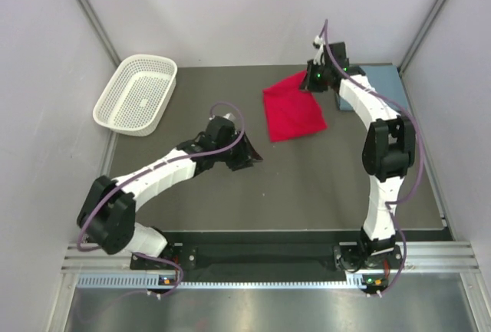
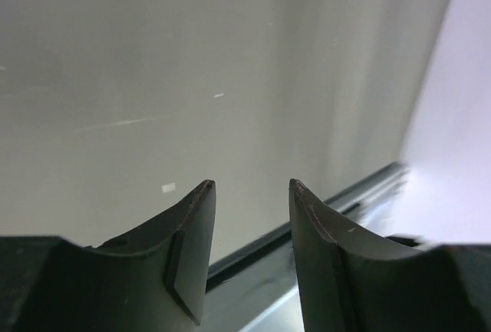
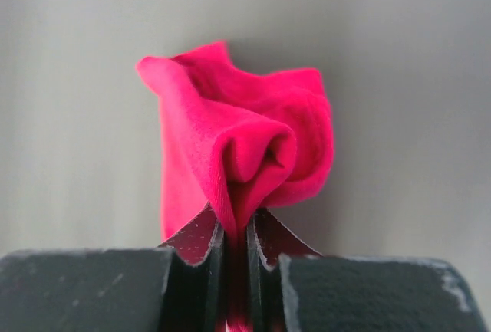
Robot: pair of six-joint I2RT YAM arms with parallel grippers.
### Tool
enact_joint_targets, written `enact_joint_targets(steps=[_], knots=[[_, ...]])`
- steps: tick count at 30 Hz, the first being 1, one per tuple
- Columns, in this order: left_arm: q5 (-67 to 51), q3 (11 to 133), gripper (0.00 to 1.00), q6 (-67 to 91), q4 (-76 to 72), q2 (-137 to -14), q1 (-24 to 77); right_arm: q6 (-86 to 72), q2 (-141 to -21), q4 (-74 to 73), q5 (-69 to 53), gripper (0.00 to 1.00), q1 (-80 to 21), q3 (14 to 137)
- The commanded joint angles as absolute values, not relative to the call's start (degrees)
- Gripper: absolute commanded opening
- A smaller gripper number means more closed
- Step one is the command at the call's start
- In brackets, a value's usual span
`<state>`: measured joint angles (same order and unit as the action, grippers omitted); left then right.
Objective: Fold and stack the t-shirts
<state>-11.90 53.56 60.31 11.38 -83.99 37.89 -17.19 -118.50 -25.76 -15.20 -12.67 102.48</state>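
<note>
The bright red t-shirt (image 1: 292, 113) lies folded on the dark mat, its far corner lifted. My right gripper (image 1: 314, 80) is shut on that corner; in the right wrist view a bunched fold of the red shirt (image 3: 245, 144) is pinched between the jaws. The blue-grey t-shirt (image 1: 381, 84) lies folded at the far right, partly behind the right arm. My left gripper (image 1: 252, 153) is open and empty near the mat's middle, left of the red shirt; its fingers (image 2: 196, 240) show only bare surface between them.
A white mesh basket (image 1: 137, 93) sits at the far left of the mat. White walls enclose the cell on three sides. A metal rail (image 1: 268, 259) runs along the near edge by the arm bases.
</note>
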Motion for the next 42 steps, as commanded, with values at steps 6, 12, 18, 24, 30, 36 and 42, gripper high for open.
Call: enact_joint_targets(steps=[6,12,18,24,30,36,42], knots=[[-15.9,49.6,0.47,31.0,22.1,-72.7,29.5,2.4,-121.3,-40.2,1.3,0.00,-13.0,121.4],[-16.4,52.5,0.47,24.9,27.3,-74.8,26.9,6.2,-123.5,-46.1,8.7,0.00,-12.4,130.9],[-15.6,54.0,0.47,21.3,27.1,-78.2,25.7,10.9,-124.9,-45.9,7.7,0.00,-9.7,134.5],[-16.4,53.4,0.47,21.7,27.1,-80.9,24.0,13.8,-125.4,-42.7,8.3,0.00,-6.7,136.2],[-19.6,51.4,0.47,24.0,24.5,-83.1,20.8,15.7,-127.4,-42.5,6.7,0.00,-5.4,139.5],[-22.0,50.1,0.46,24.2,24.2,-83.9,16.5,18.3,-125.4,-40.1,7.2,0.00,-5.2,137.5],[-22.8,50.7,0.46,24.1,24.1,-84.3,16.0,18.9,-125.0,-38.3,7.3,0.00,-4.2,137.5]])
